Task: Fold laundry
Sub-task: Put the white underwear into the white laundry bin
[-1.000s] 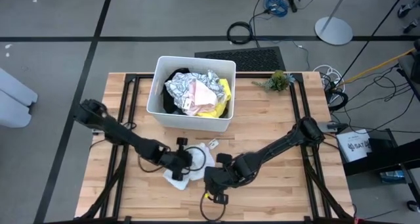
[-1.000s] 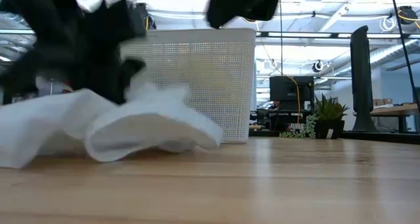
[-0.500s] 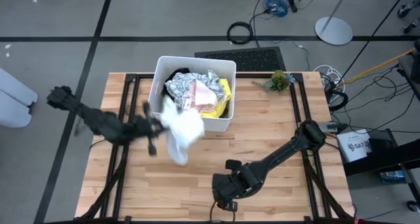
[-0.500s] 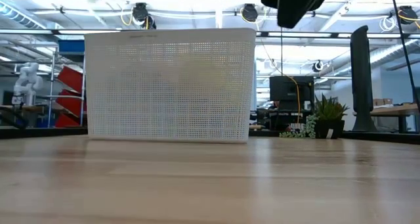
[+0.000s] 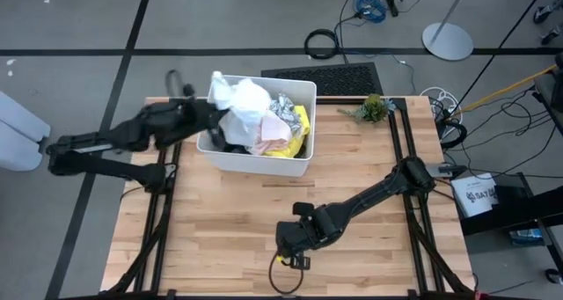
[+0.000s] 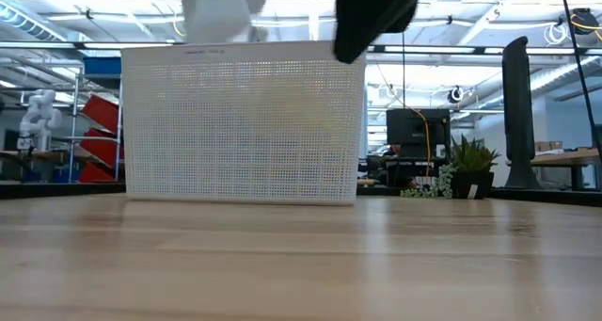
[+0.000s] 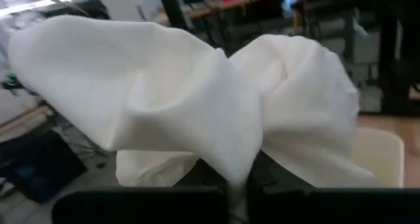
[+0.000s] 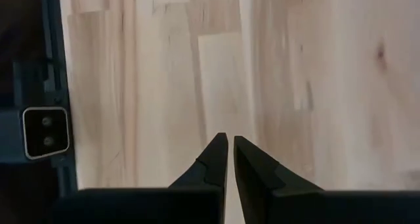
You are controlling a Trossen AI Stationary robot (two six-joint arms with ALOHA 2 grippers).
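High view: I am carrying the white cloth over the left end of the white tub, my left gripper pinched shut on it — a second ago this same cloth was lying on the near part of the table between my two grippers, and half a second ago it was dangling in mid-air beside the tub. That means, as I judge it, I am putting the piece away in the tub, on top of the rest of the laundry: yellow, pink and a grey-white patterned piece are showing.

My right gripper is waiting low over the near edge of the table, its fingers closed to a thin slit and holding nothing — it is sitting almost where it sat before.

The table is pale wooden planking on a dark frame. A small potted plant is standing at the far right corner. Beyond the table, cables and a round stand base are lying on the grey floor.
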